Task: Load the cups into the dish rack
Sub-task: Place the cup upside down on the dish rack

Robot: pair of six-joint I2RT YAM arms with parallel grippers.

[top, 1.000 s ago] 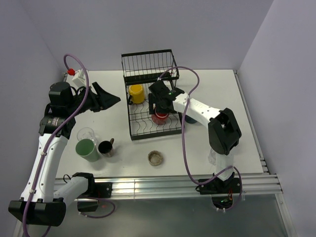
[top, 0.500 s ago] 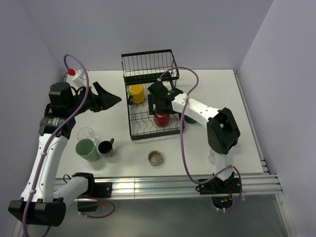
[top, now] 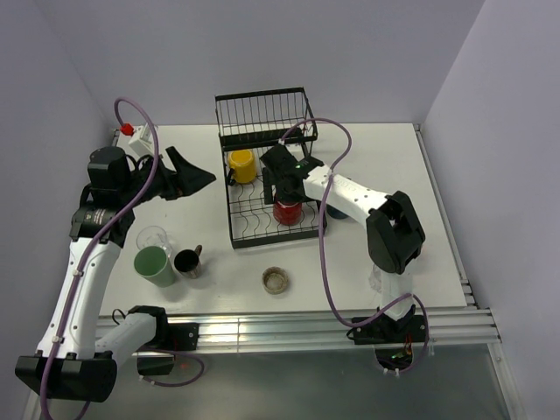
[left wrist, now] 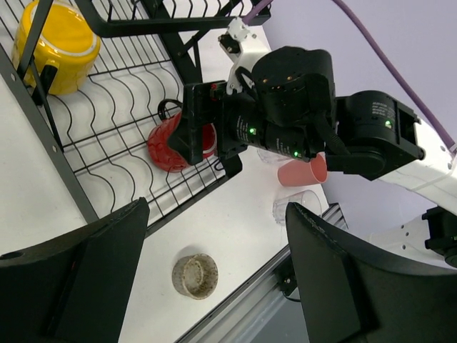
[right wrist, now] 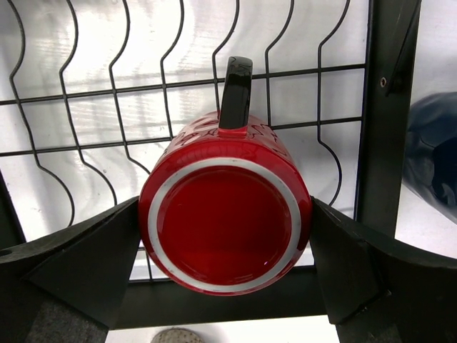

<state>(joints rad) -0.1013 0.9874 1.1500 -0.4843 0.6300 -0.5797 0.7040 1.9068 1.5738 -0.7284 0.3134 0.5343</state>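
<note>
Right wrist: right end effector (right wrist: pixel 226 211) open astride red mug (right wrist: pixel 223 232) in dish rack (right wrist: pixel 386 136); left end effector (left wrist: pixel 216 213) open too.

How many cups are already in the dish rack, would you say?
2: the yellow mug at the left side of the dish rack, just before its tall basket, and the red mug standing upside down near the front. The right arm may hide another.

A white table (top: pixel 385 157) fills the enclosure, closed in by plain pale lavender-grey walls (top: pixel 367 52). A ribbed aluminium rail (top: pixel 289 325) runs along its near edge. A small white box with a red top (top: pixel 129 131) sits at the far left corner.
</note>
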